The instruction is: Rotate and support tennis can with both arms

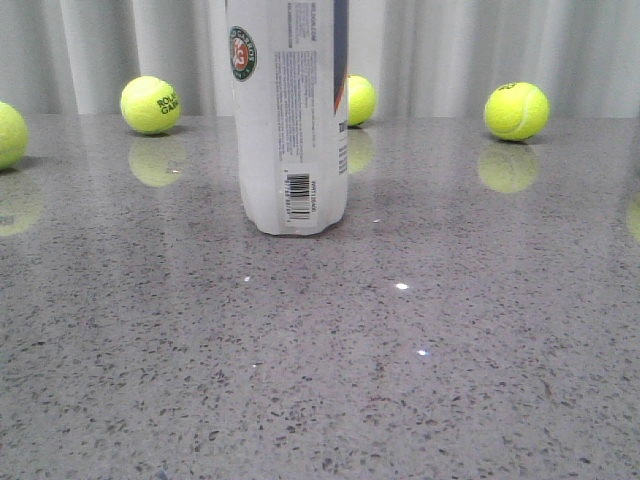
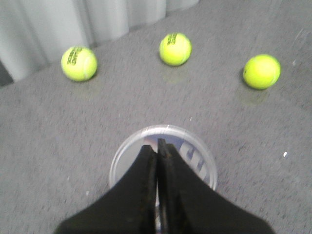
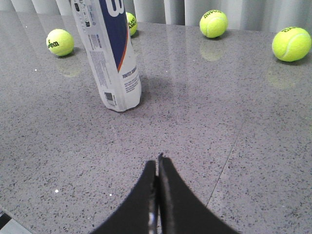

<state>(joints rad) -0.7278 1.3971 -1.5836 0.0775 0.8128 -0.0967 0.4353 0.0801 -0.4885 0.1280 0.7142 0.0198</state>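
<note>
The white tennis can (image 1: 290, 110) stands upright on the grey speckled table, its top cut off by the front view; a round emblem and a barcode face the camera. My left gripper (image 2: 157, 146) is shut and empty, right above the can's clear round top (image 2: 195, 156). My right gripper (image 3: 158, 163) is shut and empty, over the table, well apart from the can (image 3: 112, 53), whose navy panel and orange stripe show there. Neither gripper shows in the front view.
Yellow-green tennis balls lie around the can: one at the back left (image 1: 150, 104), one at the left edge (image 1: 8, 134), one behind the can (image 1: 358, 99), one at the back right (image 1: 516, 110). A pale curtain (image 1: 450, 50) closes the back.
</note>
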